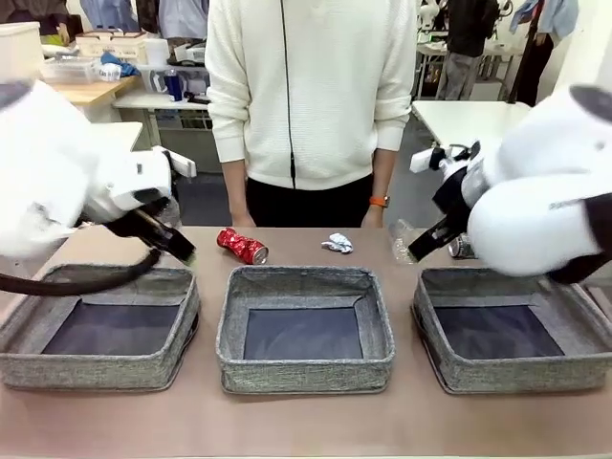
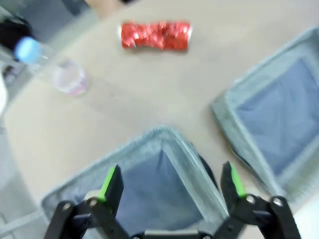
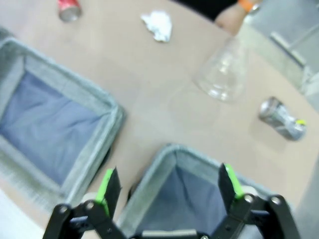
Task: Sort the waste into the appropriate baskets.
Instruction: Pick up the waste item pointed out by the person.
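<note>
Three grey baskets stand in a row: left (image 1: pixel 96 368), middle (image 1: pixel 304 373), right (image 1: pixel 516 375). Behind them on the table lie a crushed red can (image 1: pixel 241 246) (image 2: pixel 155 36), a white paper wad (image 1: pixel 337 243) (image 3: pixel 158 24), a clear label-less bottle (image 1: pixel 402 239) (image 3: pixel 224 72) and a second can (image 1: pixel 462 248) (image 3: pixel 281 118) with its silvery end showing. A clear bottle with a blue cap and pink label (image 2: pixel 50 67) stands far left. My left gripper (image 1: pixel 177 247) (image 2: pixel 172 181) hangs open over the left basket's far corner (image 2: pixel 164 132). My right gripper (image 1: pixel 421 247) (image 3: pixel 167 186) hangs open over the right basket's far corner (image 3: pixel 172 149). Neither holds anything.
A person in a white sweater (image 1: pixel 311 91) stands at the far side, one wrist with an orange watch (image 1: pixel 380 202) by the table edge. The middle basket's rim (image 2: pixel 224 107) (image 3: pixel 94 94) lies close beside each outer basket. Bare table runs in front of the baskets.
</note>
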Controlling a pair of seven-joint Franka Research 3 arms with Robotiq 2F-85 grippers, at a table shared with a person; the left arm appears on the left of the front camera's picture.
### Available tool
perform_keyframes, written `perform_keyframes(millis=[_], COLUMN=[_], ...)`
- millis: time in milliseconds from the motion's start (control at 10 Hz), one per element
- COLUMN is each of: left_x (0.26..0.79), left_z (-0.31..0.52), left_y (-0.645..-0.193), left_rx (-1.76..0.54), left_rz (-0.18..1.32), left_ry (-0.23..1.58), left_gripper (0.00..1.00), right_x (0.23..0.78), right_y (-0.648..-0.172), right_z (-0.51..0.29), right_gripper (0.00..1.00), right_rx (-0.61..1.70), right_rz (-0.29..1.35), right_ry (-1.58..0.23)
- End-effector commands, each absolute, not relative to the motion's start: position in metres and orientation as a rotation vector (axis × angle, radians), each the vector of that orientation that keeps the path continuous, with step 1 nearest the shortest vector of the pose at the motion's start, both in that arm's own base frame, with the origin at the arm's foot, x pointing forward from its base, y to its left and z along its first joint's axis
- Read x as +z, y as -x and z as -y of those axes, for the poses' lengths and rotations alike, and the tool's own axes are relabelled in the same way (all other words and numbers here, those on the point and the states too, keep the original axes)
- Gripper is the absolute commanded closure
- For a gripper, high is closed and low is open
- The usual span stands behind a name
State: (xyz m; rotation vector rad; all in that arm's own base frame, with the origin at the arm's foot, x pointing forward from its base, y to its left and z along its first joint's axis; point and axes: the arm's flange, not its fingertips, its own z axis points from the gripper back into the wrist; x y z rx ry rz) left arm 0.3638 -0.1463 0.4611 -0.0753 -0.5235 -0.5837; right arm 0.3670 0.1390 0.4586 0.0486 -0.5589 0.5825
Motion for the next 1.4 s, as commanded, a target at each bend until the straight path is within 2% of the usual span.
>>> perform_keyframes(millis=[0,200,300,400,500,600,700,800,900,1000,1200,1300], left_x=[0.533,0.551,0.549,0.565,0.580,0.568,0.565,0.564,0.562,0.555,0.542,0.537], left_z=[0.123,0.120,0.122,0.125,0.124,0.122,0.117,0.102,0.085,0.061,0.031,0.015], left_y=[-0.298,-0.257,-0.262,-0.275,-0.260,-0.274,-0.281,-0.289,-0.296,-0.305,-0.307,-0.303], left_rx=[-0.613,-0.655,-0.606,-0.633,-0.636,-0.754,-0.798,-0.796,-0.823,-0.752,-0.665,-0.631], left_rz=[0.536,0.648,0.689,0.595,0.646,0.531,0.474,0.467,0.470,0.471,0.463,0.526], left_ry=[0.083,0.033,-0.023,0.065,0.038,0.137,0.298,0.557,0.817,1.051,1.172,1.279], left_gripper=[0.00,0.00,0.00,0.00,0.00,0.00,0.00,0.00,0.00,0.00,0.00,0.00], right_x=[0.530,0.552,0.552,0.552,0.569,0.561,0.559,0.564,0.570,0.577,0.584,0.581], right_y=[-0.308,-0.262,-0.260,-0.278,-0.261,-0.272,-0.280,-0.289,-0.291,-0.292,-0.285,-0.288], right_z=[-0.119,-0.113,-0.114,-0.116,-0.114,-0.109,-0.104,-0.098,-0.092,-0.084,-0.065,-0.056], right_gripper=[0.00,0.00,0.00,0.00,0.00,0.00,0.00,0.00,0.00,0.00,0.00,0.00], right_rx=[0.708,0.765,0.685,0.704,0.717,0.736,0.718,0.540,0.482,0.419,0.436,0.407], right_rz=[0.513,0.618,0.665,0.570,0.616,0.548,0.513,0.443,0.323,0.240,0.194,0.170], right_ry=[-0.039,0.060,0.116,0.017,0.055,-0.049,-0.238,-0.520,-0.765,-0.934,-1.124,-1.184])
